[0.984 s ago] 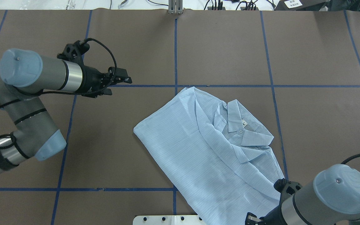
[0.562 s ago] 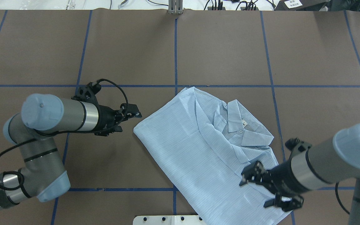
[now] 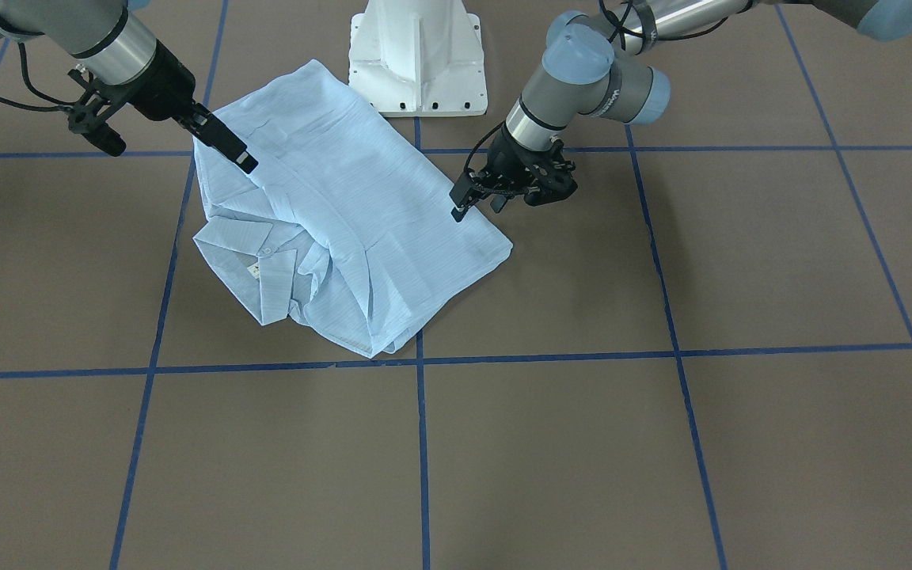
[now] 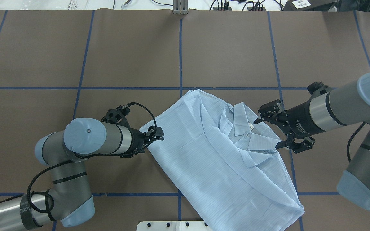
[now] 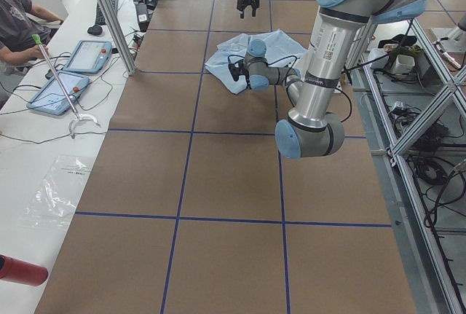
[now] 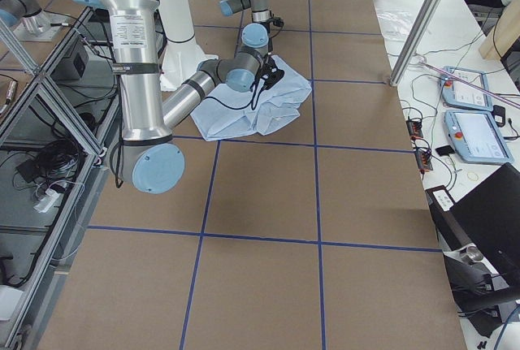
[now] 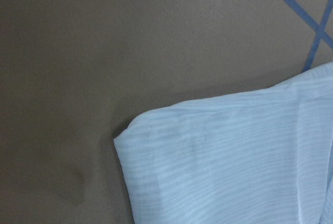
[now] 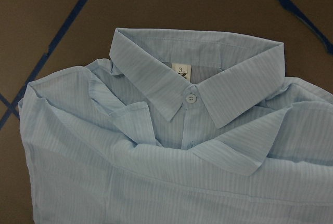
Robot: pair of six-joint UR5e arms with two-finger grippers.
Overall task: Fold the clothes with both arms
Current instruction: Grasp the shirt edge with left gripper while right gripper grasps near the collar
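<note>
The pale-blue striped shirt (image 4: pixel 204 150) lies partly folded on the brown table, collar (image 4: pixel 246 123) up and toward the right. My left gripper (image 4: pixel 153 138) is open at the shirt's left corner (image 7: pixel 156 130) and low over it, holding nothing; in the front view the left gripper (image 3: pixel 476 209) hovers at that same edge. My right gripper (image 4: pixel 266 134) is open beside the collar, its jaws spread wide and empty. The right wrist view looks down on the collar, its white label (image 8: pixel 180 70) and a button (image 8: pixel 190 99). Neither wrist view shows fingers.
The white pedestal base (image 3: pixel 416 55) stands right behind the shirt's near hem. Blue tape lines (image 4: pixel 180 54) grid the table. Cables and boxes (image 4: pixel 223 4) line the far edge. A person (image 5: pixel 14 26) sits at a side desk with tablets (image 5: pixel 87 55).
My left gripper came down and right to the shirt's left corner. My right gripper swung from the near hem up to the collar's right side. The shirt has not moved.
</note>
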